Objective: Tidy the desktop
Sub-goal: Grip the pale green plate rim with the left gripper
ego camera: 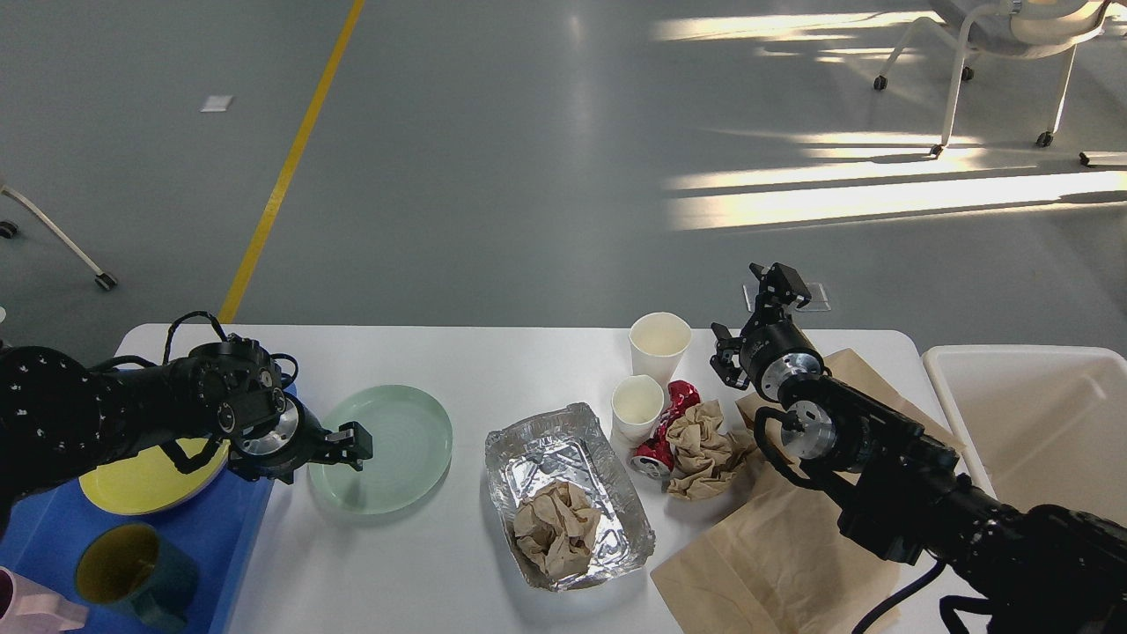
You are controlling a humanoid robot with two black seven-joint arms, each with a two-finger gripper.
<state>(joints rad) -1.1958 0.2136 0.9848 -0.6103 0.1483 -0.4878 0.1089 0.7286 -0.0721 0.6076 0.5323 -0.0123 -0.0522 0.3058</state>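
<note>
Left end effector (pixel 352 445): over round pale-green glass plate (pixel 387 447) on white table (pixel 493 361), positioned for pickup, aperture indiscernible; right end effector (pixel 744 330): wide, empty, raised beside white paper cup (pixel 659 345).

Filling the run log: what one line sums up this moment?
left gripper: over green plate, grip unclear | right gripper: open, raised | desktop: cluttered
</note>
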